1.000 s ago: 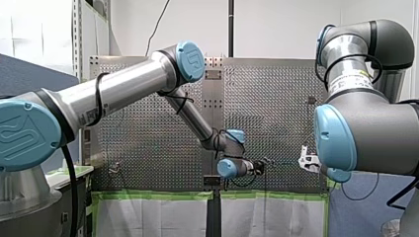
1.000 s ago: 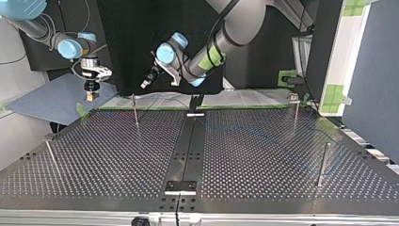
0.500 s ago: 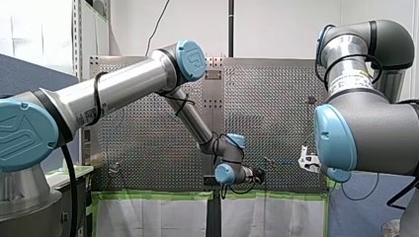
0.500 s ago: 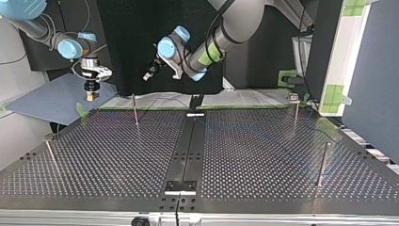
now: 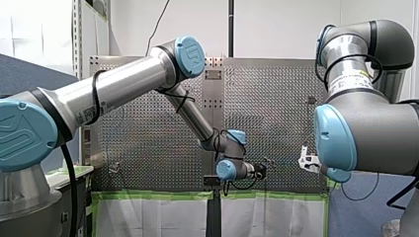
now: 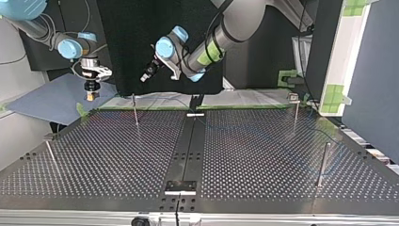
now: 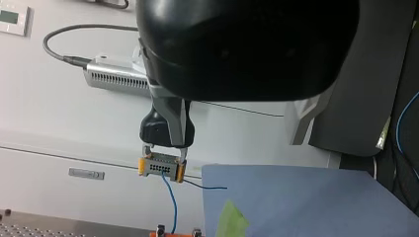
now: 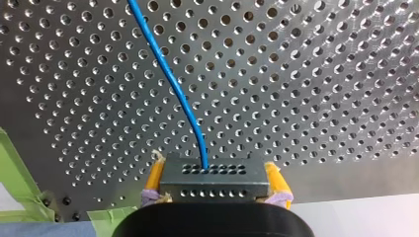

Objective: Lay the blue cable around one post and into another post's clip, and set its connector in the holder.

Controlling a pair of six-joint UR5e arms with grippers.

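My right gripper (image 8: 213,170) is shut on a grey connector (image 8: 213,181), which sits between its yellow pads (image 8: 154,178). A blue cable (image 8: 173,84) runs from the connector out over the perforated table (image 8: 321,74). In the top view this gripper (image 6: 92,95) hangs above the table's far left corner. The left wrist view shows it (image 7: 162,159) holding the connector (image 7: 161,168), with the cable (image 7: 170,205) dropping towards an orange part (image 7: 175,233). My left gripper (image 6: 145,78) hovers beyond the table's far edge, holding nothing. Thin posts (image 6: 135,110) stand on the table, one with a clip (image 6: 294,98).
More posts stand at the top view's right (image 6: 322,165) and left (image 6: 51,157). A black strip (image 6: 186,150) runs down the table's middle. A blue mat (image 6: 47,101) lies beyond the far left corner. Green tape (image 5: 158,195) edges the table.
My left arm's wrist has swung a little, lifting its gripper slightly in the top view. My right gripper and the connector have stayed where they were.
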